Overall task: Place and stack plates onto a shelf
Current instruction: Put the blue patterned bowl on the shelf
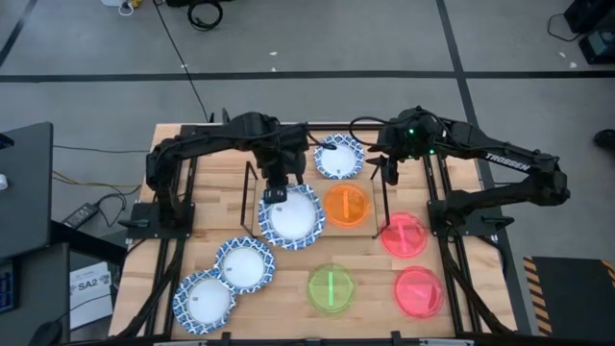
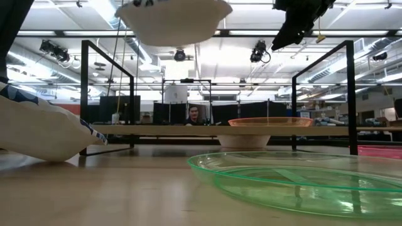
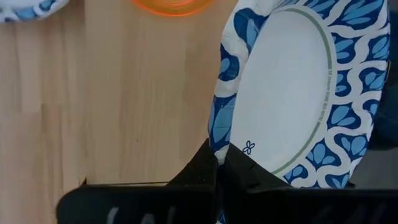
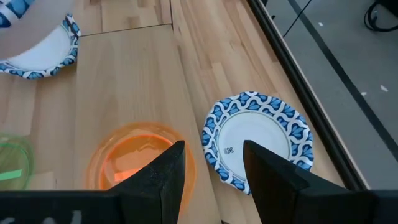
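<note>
Paper-thin blue-rimmed white plate [image 1: 291, 215], centre frame in the high view above the shelf [image 1: 312, 229], looks light and floppy, best pinched at the rim as the left hand [image 3: 217, 167] grips it; right hand [image 4: 211, 165] idles half-open.

Robotics lab — ceiling strip lights [image 2: 56, 19], monitors [image 2: 116, 108], floor cables [image 1: 178, 58]

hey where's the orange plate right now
The orange plate sits on the shelf, right of centre in the high view, beside the blue-rimmed plate held by the left gripper and just under the open right gripper.
</note>
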Motion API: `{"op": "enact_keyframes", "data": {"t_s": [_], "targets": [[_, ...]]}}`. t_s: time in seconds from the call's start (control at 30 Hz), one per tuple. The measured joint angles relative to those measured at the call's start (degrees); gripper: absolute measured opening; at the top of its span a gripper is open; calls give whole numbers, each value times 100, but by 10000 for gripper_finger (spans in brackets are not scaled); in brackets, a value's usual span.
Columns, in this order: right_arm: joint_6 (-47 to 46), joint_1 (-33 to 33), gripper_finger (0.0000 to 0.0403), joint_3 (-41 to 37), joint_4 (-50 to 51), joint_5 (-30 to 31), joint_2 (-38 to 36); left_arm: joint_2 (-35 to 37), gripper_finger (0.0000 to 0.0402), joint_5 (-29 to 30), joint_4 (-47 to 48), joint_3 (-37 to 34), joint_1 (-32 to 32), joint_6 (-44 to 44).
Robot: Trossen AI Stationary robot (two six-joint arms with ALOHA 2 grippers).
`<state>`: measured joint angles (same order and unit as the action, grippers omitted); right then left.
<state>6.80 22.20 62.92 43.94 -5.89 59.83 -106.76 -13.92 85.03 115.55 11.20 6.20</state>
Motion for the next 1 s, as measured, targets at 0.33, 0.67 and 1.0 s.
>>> {"op": "enact_keyframes", "data": {"t_s": [0.33,0.67,1.0], "targets": [[-126,-70,168,0,-11,-31,2,-17,3,16,-861,-916,246,120],[-126,-166,168,0,-11,-31,2,-20,3,15,-1762,-2075,885,506],[-108,-162,168,0,-11,-29,4,-20,3,15,-2319,-2703,1268,508]]}}
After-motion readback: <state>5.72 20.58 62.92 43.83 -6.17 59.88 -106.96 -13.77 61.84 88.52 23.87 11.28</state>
